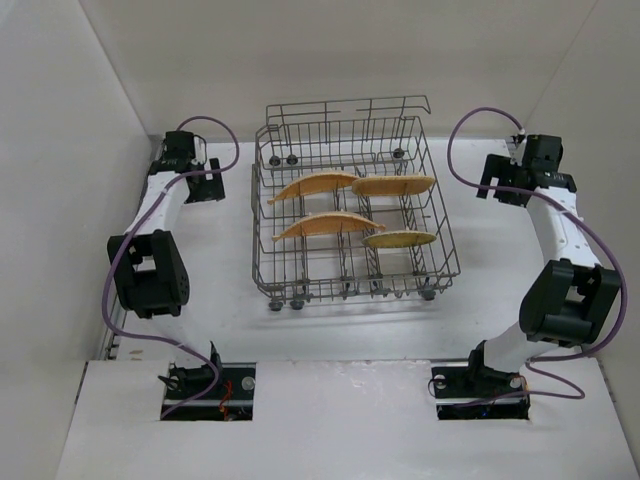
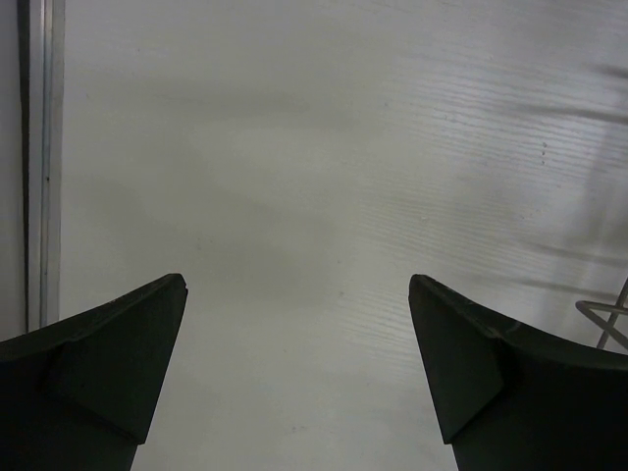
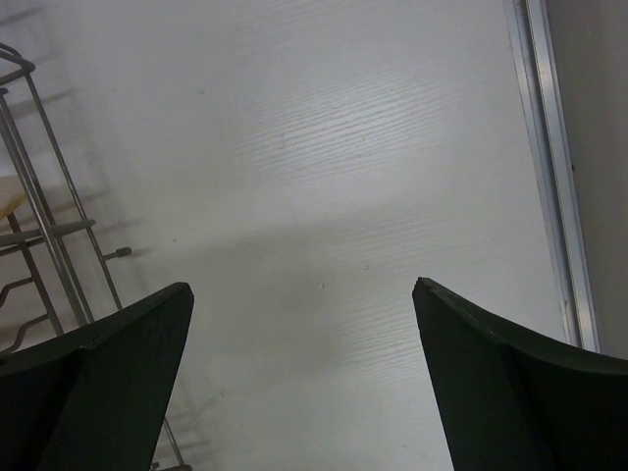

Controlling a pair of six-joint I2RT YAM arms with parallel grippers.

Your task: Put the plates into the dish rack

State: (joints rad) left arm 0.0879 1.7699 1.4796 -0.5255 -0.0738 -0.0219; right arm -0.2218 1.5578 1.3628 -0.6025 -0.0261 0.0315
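Likely the plates (image 1: 312,186) are thin, stiff, light; we would pinch a rim; left claw (image 2: 296,283) and right claw (image 3: 302,285) gape empty.

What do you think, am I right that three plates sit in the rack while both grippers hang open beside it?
Not three: the top view shows four plates in the dish rack. The left gripper and right gripper do hang open beside it.
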